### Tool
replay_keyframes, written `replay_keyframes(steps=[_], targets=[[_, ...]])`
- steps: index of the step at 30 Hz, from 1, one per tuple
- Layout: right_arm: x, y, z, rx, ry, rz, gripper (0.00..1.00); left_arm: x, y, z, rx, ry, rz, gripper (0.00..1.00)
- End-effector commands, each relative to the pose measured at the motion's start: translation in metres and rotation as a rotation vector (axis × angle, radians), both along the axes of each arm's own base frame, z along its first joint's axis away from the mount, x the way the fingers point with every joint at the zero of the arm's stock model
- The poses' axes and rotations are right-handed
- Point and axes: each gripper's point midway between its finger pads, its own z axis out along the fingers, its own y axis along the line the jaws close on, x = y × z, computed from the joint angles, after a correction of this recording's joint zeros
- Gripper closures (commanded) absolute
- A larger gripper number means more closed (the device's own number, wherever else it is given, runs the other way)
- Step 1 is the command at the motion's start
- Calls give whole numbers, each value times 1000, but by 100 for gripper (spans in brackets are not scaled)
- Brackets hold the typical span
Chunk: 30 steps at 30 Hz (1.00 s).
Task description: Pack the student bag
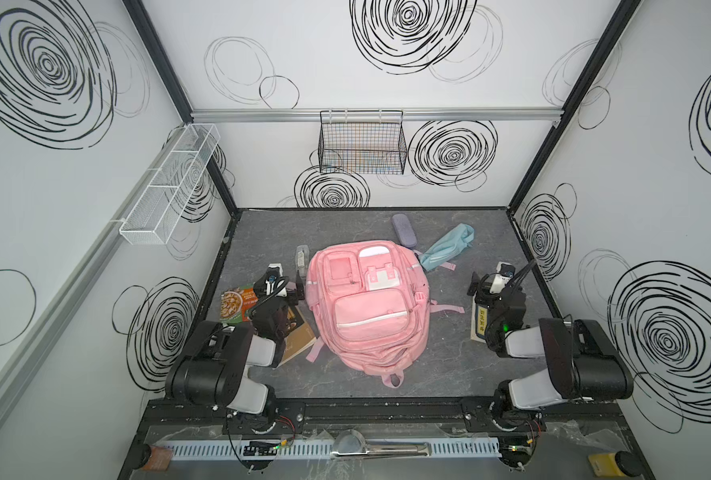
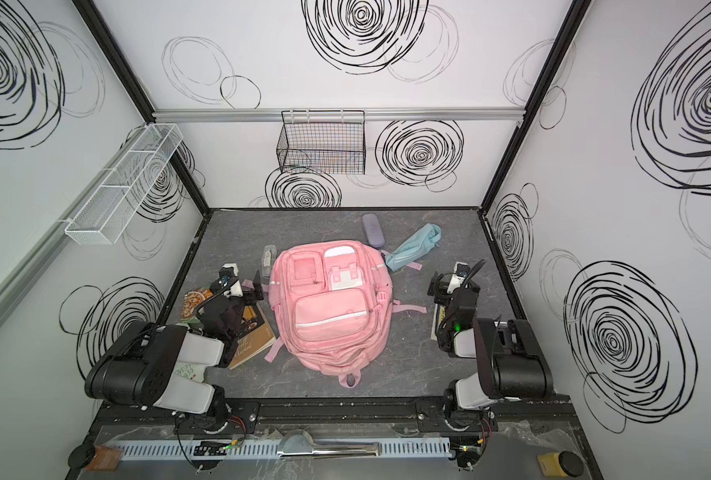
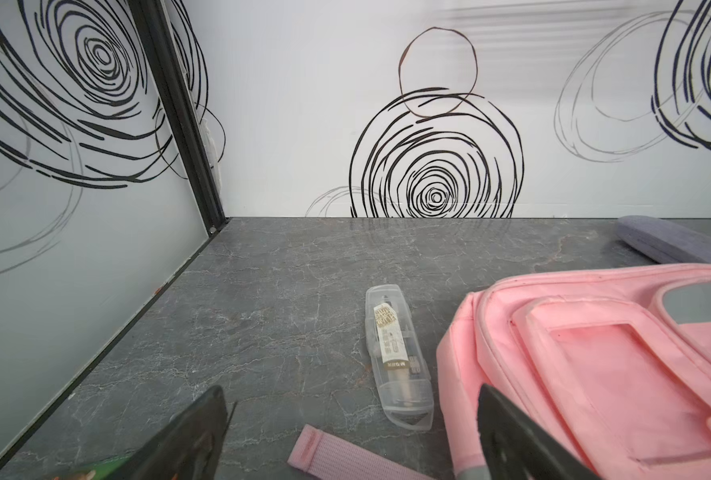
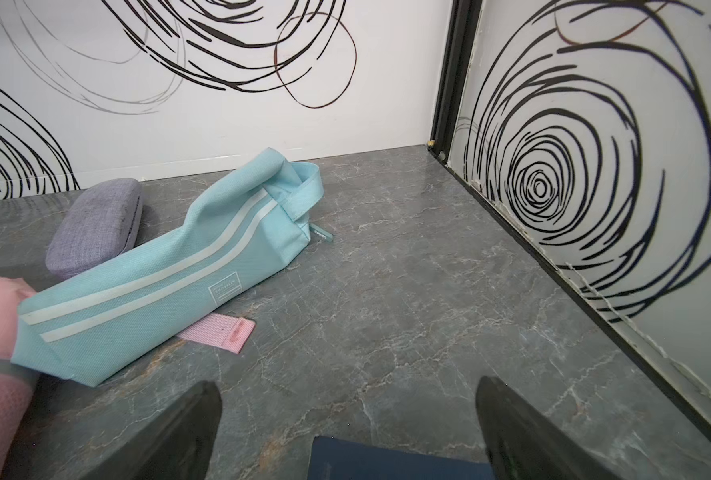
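Note:
The student bag (image 1: 370,307) (image 2: 331,307) is a large pink backpack lying flat mid-table, front pockets up and top loop toward the near edge. In the left wrist view its side (image 3: 595,353) fills one corner. My left gripper (image 1: 283,286) (image 3: 351,390) hovers open just left of the bag. One finger is over the bag's edge and nothing is between the fingers. My right gripper (image 1: 496,282) (image 4: 347,384) stands open to the right of the bag, above a dark blue book (image 4: 387,459), empty.
A clear plastic case (image 3: 397,357) lies by the bag's far left corner. A grey-purple case (image 4: 96,226) and a light-blue pouch (image 4: 171,274) lie behind the bag. A snack packet (image 1: 237,305) and a brown book (image 1: 297,340) lie under the left arm. Wire baskets (image 1: 362,143) hang on the walls.

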Motion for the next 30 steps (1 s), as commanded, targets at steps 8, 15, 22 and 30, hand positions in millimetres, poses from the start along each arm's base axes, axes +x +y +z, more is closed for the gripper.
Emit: replay_keyframes(steps=[8,15,22,30], targets=[[6,1,18,-3,-61,2,0,3,1,20,-10,-79,7,4],[6,0,17,-4,-59,2,0,3,1,20,-14,-79,4,4],[6,0,19,-5,-76,1,0,4,1,19,-20,-74,-4,4],[6,-1,23,-6,-78,-9,1,-1,5,22,-19,-92,32,3]])
